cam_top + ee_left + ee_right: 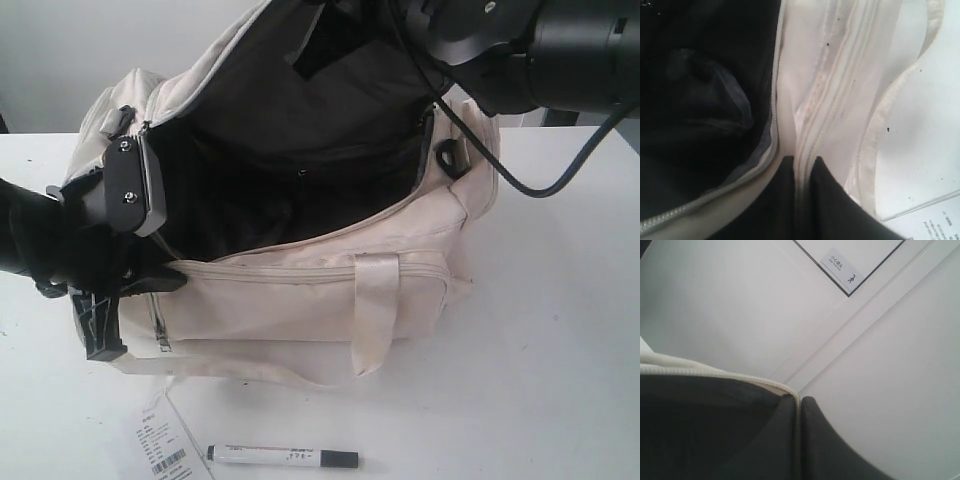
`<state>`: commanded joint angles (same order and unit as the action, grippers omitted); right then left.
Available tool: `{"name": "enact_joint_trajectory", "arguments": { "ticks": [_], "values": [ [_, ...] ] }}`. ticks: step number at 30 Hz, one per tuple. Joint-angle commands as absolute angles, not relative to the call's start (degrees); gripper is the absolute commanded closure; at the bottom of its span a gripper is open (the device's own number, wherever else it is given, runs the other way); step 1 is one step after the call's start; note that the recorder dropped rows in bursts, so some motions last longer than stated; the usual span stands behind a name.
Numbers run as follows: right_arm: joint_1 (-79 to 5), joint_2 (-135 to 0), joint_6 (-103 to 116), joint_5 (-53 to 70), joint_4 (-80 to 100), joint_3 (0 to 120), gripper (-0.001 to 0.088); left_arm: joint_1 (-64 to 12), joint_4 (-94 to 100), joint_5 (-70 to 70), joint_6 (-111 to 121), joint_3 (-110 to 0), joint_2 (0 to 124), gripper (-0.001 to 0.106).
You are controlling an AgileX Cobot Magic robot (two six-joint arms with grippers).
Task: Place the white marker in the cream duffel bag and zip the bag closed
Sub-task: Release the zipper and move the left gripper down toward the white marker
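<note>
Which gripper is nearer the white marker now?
Left. The left gripper pinches the cream duffel bag at its front edge, the side facing the white marker; the right gripper holds the far rim up.

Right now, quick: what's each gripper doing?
Left gripper: closed, pinching a fold of the bag by its open edge.
Right gripper: closed on the bag's zipper rim.

You're looking at a cream duffel bag (300, 300) showing black lining (280, 130), with dark specks dotting the fabric. At its 6 o'clock, marker (282, 458) is showing white barrel, black cap. Tag (165, 450) at 7 o'clock is showing white with black barcode print. Table (560, 350) is reading plain white.
</note>
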<state>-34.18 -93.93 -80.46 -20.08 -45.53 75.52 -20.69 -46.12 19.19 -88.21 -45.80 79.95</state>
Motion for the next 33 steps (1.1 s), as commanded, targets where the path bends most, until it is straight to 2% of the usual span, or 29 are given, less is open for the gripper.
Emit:
{"name": "enact_joint_trajectory", "arguments": {
  "ticks": [6,10,29,33],
  "values": [
    [-34.2,-93.9,-80.5,-20.0,-45.5,75.5,0.0868,-20.7,-46.1,20.2,-86.7,-45.8,80.0,0.066],
    [-34.2,-93.9,-80.5,-20.0,-45.5,75.5,0.0868,-20.7,-46.1,20.2,-83.6,-45.8,79.6,0.055],
    [-34.2,-93.9,-80.5,-19.8,-45.5,75.5,0.0868,-20.7,-46.1,31.1,-80.4,-45.8,64.2,0.053],
    [-34.2,-93.9,-80.5,-19.8,-45.5,75.5,0.0868,-20.7,-49.5,31.4,-77.6,-45.8,61.6,0.057]
  ]
}}
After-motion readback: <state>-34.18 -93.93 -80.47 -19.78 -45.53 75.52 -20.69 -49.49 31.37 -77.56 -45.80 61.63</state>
